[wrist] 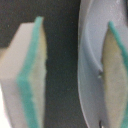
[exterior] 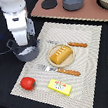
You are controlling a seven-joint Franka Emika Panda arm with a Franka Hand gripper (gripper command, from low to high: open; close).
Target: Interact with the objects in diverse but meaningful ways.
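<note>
The pot (exterior: 26,50), at the mat's (exterior: 89,48) left edge in the exterior view, looks light, rigid and slick, best taken by its thin wall, which the claw (exterior: 24,44) straddles, one pad (wrist: 116,70) inside, not yet clamped.

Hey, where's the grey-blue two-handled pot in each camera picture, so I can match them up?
Exterior view: the grey-blue pot sits at the striped placemat's edge toward the exterior view's left, directly under the gripper.
Wrist view: the pot's curved grey wall shows close up, with one finger inside it and the other finger outside.
Shared landmark: the pot's rim, straddled by the gripper's fingers.
</note>
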